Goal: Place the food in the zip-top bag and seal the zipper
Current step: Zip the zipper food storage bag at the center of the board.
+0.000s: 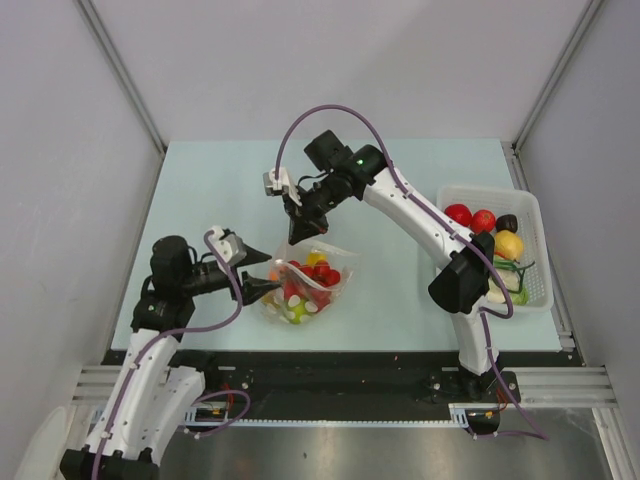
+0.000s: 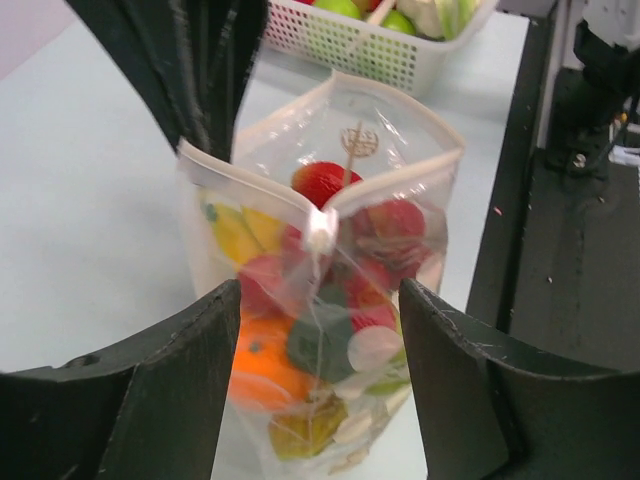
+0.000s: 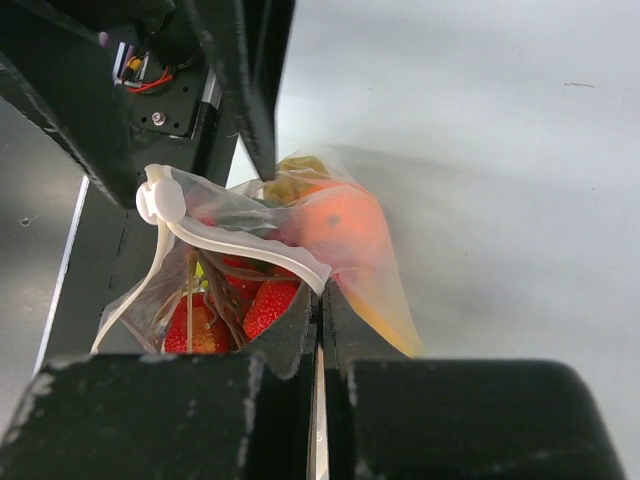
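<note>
The zip-top bag (image 1: 305, 285) lies mid-table, packed with food: an orange (image 2: 260, 365), red pieces (image 2: 395, 225) and a banana (image 2: 235, 230). Its white zipper (image 2: 250, 180) gapes open, with the slider (image 2: 320, 230) at the left corner. My right gripper (image 1: 297, 228) is shut partway along one side of the zipper strip (image 3: 250, 245), right at its jaws (image 3: 321, 300). My left gripper (image 1: 268, 275) is open, its fingers on either side of the bag's top corner, by the slider. I cannot tell whether they touch it.
A white slotted basket (image 1: 530, 215) at the right table edge holds more food: red tomatoes (image 1: 458, 213), a yellow fruit (image 1: 508, 243) and greens. It also shows in the left wrist view (image 2: 380, 50). The black rail (image 1: 330, 375) runs along the near edge.
</note>
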Tool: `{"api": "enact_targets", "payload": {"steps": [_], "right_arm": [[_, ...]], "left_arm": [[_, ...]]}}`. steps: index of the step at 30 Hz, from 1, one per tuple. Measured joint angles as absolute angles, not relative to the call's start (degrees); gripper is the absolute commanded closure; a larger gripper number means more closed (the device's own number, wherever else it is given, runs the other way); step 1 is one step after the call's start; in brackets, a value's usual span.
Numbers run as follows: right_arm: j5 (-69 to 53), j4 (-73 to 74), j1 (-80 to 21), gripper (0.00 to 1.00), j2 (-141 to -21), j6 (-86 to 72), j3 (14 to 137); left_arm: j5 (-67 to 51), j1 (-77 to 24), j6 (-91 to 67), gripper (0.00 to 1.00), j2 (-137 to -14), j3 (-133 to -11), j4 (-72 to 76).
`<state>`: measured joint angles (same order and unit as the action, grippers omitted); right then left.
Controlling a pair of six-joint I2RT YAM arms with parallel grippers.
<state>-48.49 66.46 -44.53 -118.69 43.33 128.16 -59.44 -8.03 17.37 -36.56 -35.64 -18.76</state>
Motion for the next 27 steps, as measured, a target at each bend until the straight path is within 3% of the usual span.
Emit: {"api": "enact_targets", "payload": {"steps": [5,9,11,12,13,17,19,21,27], "right_arm": [[-48.5,66.0,-44.5,1.0,-118.7,43.0,127.9],[-48.5,65.7,-44.5,1.0,-118.7,43.0,127.6],[-48.5,65.6,-44.5,1.0,-118.7,43.0,127.3],[-48.5,65.5,-44.5,1.0,-118.7,43.0,127.2],[-48.5,65.4,-44.5,1.0,-118.7,43.0,127.0],[-48.5,65.1,-44.3,1.0,-118.6,42.9,126.3],[-48.6,64.8,-44.1,1.0,-118.4,42.8,125.6],[-48.8,64.4,-44.0,1.0,-118.1,42.2,124.9],[-49.1,63.1,-43.5,1.0,-117.3,41.6,123.8]], "left_arm": [[-58.0,-8.8,11.7,0.49,-39.5,-35.4,-11.1],[-58.0,-9.3,9.9,0.81,-40.6,-35.3,-8.6],[-58.5,-9.4,9.9,0.9,-40.6,-35.3,-8.2],[-58.8,-9.5,10.5,0.99,-40.6,-35.3,-8.3],[-59.1,-9.5,10.8,1.0,-40.6,-35.4,-8.6],[-59.4,-9.5,12.6,0.99,-40.3,-35.4,-10.4],[-59.4,-9.5,12.8,0.56,-40.2,-35.8,-11.3],[-59.3,-9.5,13.5,0.4,-40.2,-36.4,-12.2],[-58.7,-9.5,13.0,0.48,-40.1,-36.4,-13.8]]}}
